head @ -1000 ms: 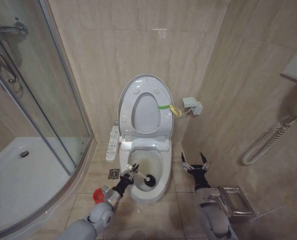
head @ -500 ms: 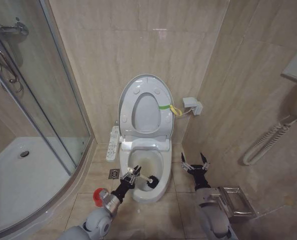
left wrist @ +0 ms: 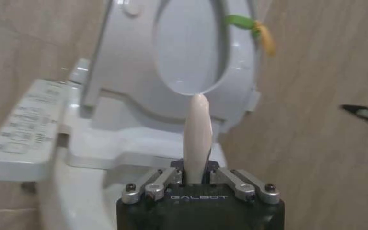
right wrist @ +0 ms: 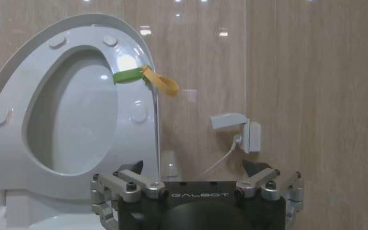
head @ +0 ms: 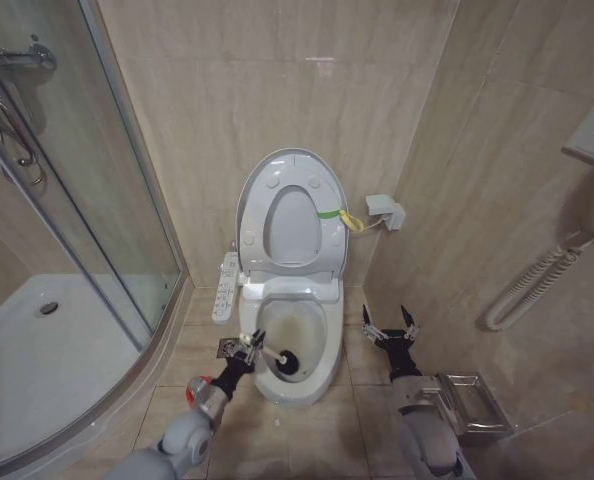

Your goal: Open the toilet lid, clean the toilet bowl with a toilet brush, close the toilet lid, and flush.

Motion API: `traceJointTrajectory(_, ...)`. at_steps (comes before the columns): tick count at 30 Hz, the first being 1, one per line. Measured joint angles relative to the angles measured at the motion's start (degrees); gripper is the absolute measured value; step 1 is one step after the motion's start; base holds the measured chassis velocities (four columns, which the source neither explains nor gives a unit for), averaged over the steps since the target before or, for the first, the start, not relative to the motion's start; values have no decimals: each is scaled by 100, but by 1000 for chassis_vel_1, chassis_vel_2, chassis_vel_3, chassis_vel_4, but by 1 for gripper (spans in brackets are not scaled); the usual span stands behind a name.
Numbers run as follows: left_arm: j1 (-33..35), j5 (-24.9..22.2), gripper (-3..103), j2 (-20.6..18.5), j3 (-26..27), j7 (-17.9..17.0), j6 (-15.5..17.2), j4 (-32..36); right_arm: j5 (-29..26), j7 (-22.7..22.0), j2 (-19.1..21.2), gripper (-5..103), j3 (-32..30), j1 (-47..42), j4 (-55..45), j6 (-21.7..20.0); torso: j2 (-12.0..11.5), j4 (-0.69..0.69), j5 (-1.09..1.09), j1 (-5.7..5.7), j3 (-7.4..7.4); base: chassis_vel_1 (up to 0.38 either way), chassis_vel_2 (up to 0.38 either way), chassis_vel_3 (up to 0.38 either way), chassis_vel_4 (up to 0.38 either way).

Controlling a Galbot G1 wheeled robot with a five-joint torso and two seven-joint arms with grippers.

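- The toilet brush (head: 280,360) is in our left gripper (head: 249,348), whose fingers are clamped on its pale handle; the black bristle head sits inside the toilet bowl (head: 322,372), at the near part of the basin by the front rim.
- We judge the scrubbing step to be in hand: the toilet lid (head: 329,195) stands upright against the wall with its green strap and yellow loop on the edge, so closing and flushing remain.
- To scrub well, we would keep the head pressed to the ceramic and sweep it toward the brownish stain (head: 295,322), which lies farther back in the basin than the bristles.
- We would hold the handle low over the rim so nothing drips onto the floor tiles.
- The bowl holds the brush head and the stain; we cannot tell the water level.
- Our right gripper (head: 390,325) hovers just right of the bowl, fingers spread wide, holding nothing.
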State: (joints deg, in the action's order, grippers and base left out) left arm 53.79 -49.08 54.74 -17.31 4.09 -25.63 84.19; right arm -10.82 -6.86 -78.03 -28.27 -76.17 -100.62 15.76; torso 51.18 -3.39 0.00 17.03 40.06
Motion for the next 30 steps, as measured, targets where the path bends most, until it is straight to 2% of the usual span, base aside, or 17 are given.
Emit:
traceJointTrajectory(5,93,149,19,13,-122,-108,77,285,0,0,1,100,0,0,0,0,0,0,0,0,0,0,0,0,0)
traceJointTrajectory(11,-221,182,19,213,-56,-81,39,-268,0,-1,0,100,0,0,0,0,0,-4,0,0,0,0,0,0,0)
traceJointTrajectory(15,-160,177,19,111,-15,-32,-15,-315,0,-1,0,100,0,0,0,0,0,-2,0,0,0,0,0,0,0)
traceJointTrajectory(22,157,247,19,-89,-38,-39,-23,124,0,-1,0,100,0,0,0,0,0,0,1,0,0,0,0,0,0)
traceJointTrajectory(27,16,273,19,143,-100,-92,28,86,0,-1,0,100,0,0,0,0,0,-3,-1,0,0,0,0,0,0)
traceJointTrajectory(30,-191,274,19,317,-69,-85,16,-322,0,0,0,100,0,0,0,0,0,-3,-1,0,0,0,0,0,0)
